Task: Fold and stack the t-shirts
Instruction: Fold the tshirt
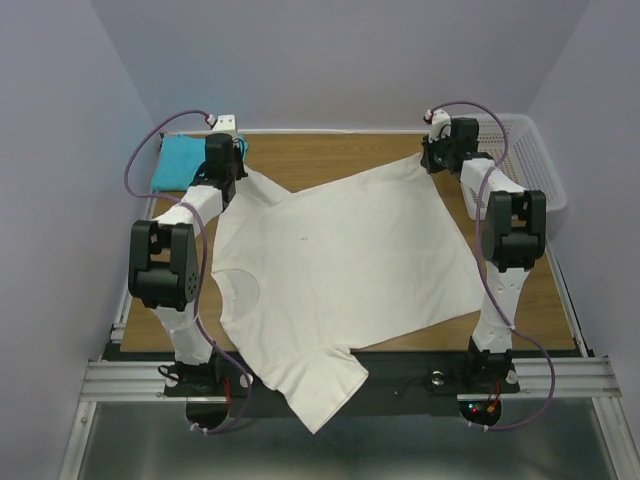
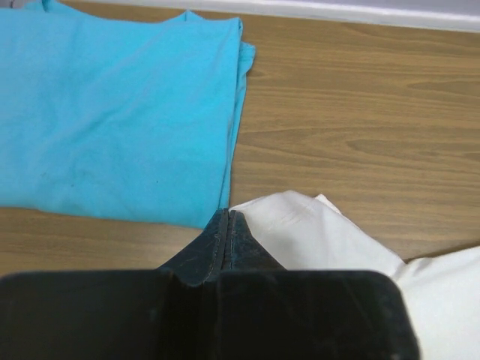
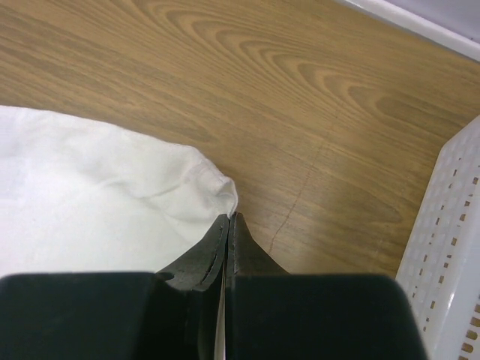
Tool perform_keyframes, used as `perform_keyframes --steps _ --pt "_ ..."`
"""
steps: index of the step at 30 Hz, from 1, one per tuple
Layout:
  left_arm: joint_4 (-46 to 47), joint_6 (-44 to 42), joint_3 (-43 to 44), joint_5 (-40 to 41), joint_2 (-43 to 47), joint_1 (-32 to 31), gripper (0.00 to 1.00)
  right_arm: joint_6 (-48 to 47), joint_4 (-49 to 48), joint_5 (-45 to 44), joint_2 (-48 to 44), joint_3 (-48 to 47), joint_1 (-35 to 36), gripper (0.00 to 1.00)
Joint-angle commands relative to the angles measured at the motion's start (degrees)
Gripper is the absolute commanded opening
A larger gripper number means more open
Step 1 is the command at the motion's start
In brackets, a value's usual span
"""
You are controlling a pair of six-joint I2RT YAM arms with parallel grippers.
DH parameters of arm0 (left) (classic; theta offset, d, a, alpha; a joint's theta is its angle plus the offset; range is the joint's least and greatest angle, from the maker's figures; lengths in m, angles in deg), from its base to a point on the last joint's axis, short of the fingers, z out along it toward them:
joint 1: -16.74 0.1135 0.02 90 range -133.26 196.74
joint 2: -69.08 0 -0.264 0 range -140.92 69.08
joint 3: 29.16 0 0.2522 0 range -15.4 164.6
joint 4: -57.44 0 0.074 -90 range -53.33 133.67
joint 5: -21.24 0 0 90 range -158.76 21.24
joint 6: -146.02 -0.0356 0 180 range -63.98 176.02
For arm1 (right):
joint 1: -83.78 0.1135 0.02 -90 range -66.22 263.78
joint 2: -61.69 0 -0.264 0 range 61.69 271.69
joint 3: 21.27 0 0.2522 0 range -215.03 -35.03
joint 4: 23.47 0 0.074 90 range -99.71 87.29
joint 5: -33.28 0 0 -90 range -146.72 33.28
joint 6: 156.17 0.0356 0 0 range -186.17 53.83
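The white shirt (image 1: 340,260) lies spread flat across the middle of the surface (image 1: 330,160). Its collar is toward the left arm and one sleeve hangs over the near edge. Its two far corners are drawn out to points. The left fingers (image 2: 217,247) are pressed together at the far left corner, with cloth bunched against their tip. The right fingers (image 3: 244,251) are also pressed tight, pinching the far right corner, and a sliver of white shows between them. The blue shirt (image 1: 180,162) lies folded at the far left corner of the surface, just beside the left fingers. A white mesh basket (image 1: 530,160) stands at the far right, close by the right fingers.
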Motion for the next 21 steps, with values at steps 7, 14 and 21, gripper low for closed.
perform_keyframes --steps 7,14,21 --pt "10.89 -12.84 -9.52 -10.22 14.1 0.26 0.0 1.2 -3.88 2.81 -6.32 1.54 -0.4 0.0" --pt "14.68 -19.55 -13.49 -16.58 17.53 0.26 0.0 1.37 -3.88 3.69 -7.1 2.07 -0.4 0.0" --pt "13.01 -19.99 -14.45 -16.05 18.41 0.26 0.0 1.99 -3.97 4.31 -7.81 2.42 -2.6 0.01"
